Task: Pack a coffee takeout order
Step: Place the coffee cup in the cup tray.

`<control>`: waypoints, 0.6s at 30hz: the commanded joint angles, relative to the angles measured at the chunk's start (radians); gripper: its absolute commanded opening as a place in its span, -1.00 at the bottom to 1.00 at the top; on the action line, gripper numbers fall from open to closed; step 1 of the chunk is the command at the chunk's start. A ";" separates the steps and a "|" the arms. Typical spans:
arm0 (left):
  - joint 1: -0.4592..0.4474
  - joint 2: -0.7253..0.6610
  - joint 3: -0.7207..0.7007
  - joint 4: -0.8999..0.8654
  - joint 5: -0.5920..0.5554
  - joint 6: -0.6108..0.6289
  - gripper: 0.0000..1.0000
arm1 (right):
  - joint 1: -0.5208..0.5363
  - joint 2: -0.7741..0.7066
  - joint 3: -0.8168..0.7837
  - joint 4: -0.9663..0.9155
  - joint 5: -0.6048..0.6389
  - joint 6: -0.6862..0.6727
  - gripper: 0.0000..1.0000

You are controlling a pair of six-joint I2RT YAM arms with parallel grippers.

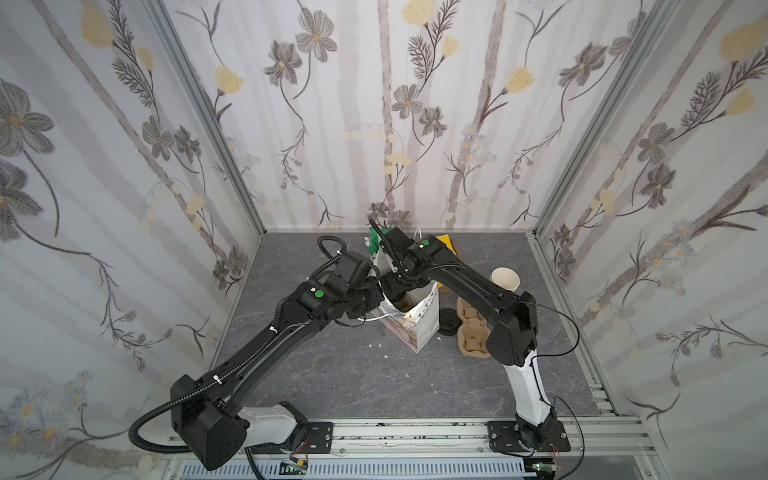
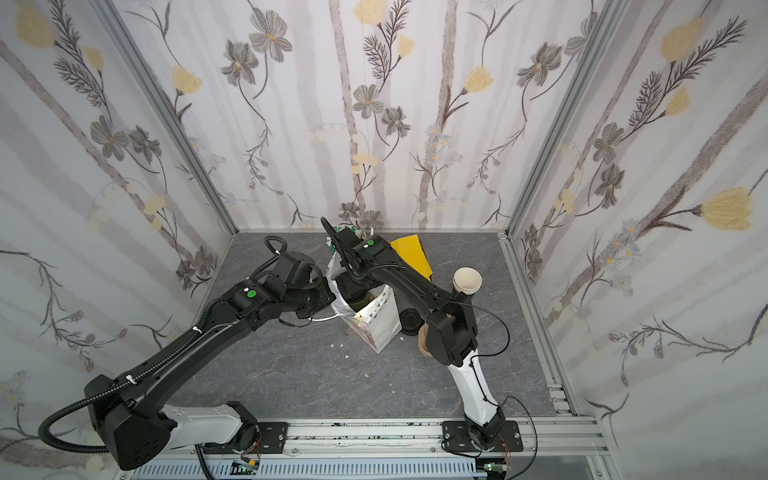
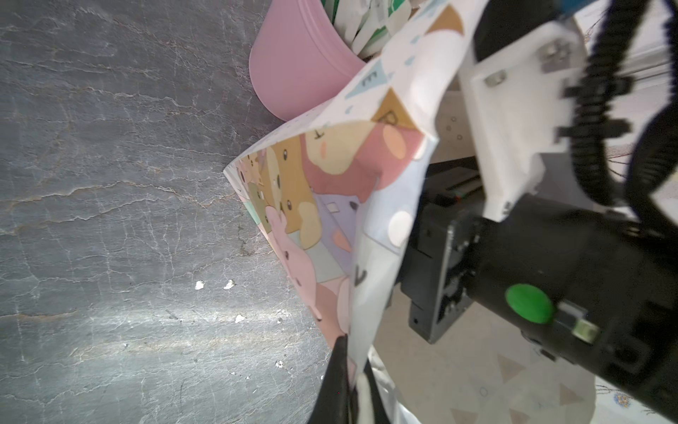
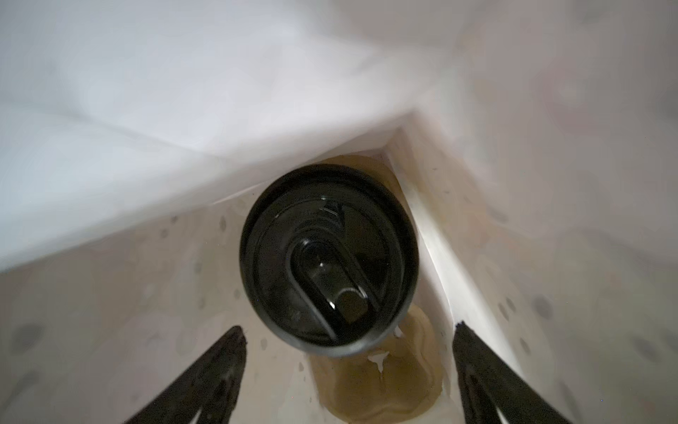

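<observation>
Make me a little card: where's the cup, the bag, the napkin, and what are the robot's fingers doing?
cup: lidded, standing inside the bag
bag: upright, open, mid-table
napkin: on the table behind the bag, not packed
left fingers: shut on the bag's rim
right fingers: open, inside the bag above the cup, not touching it

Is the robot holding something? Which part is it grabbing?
The left gripper pinches the paper bag by the edge of its opening. The right gripper is open inside the bag, above the lidded cup, holding nothing.
</observation>
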 commanded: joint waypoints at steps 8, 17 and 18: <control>-0.011 -0.025 -0.002 -0.001 -0.053 -0.038 -1.00 | -0.003 -0.045 0.017 -0.013 -0.059 -0.003 0.82; -0.013 -0.027 -0.014 -0.001 -0.057 -0.050 -1.00 | -0.012 -0.048 0.076 0.000 -0.112 0.019 0.80; -0.012 -0.024 -0.014 -0.002 -0.054 -0.050 -1.00 | -0.012 -0.050 0.085 -0.001 -0.116 0.023 0.80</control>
